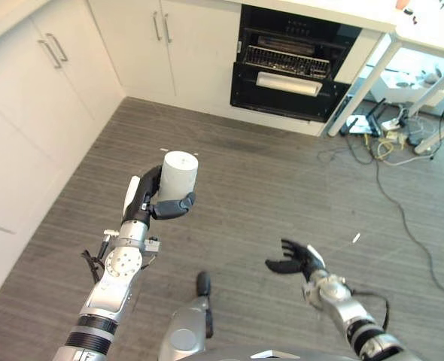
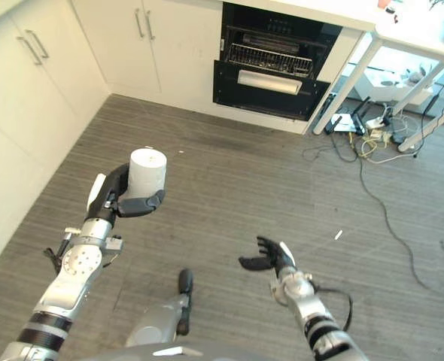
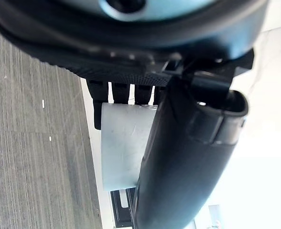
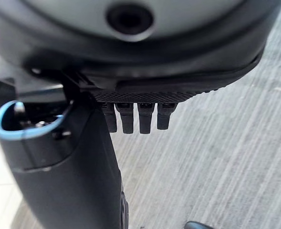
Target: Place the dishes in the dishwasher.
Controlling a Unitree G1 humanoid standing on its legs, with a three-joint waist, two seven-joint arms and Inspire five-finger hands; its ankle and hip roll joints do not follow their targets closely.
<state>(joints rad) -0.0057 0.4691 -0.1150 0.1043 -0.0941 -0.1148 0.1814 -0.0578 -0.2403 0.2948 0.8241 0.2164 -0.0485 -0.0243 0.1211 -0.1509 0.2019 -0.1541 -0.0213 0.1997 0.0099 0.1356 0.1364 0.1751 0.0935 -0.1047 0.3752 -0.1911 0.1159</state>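
The left hand (image 1: 148, 197) is wrapped tight around a plain white round cup (image 1: 178, 176), held upside down. The right hand (image 1: 296, 260) is empty, its fingers loose and spread. Far ahead of both hands is the open black dishwasher (image 1: 290, 64), so the cup should stay level on the way there.

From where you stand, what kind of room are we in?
Most likely a home kitchen: white cabinet doors with metal handles along the walls, an open black built-in appliance with a wire rack, and grey wood-look flooring. The left hand holds a white cylindrical cup.
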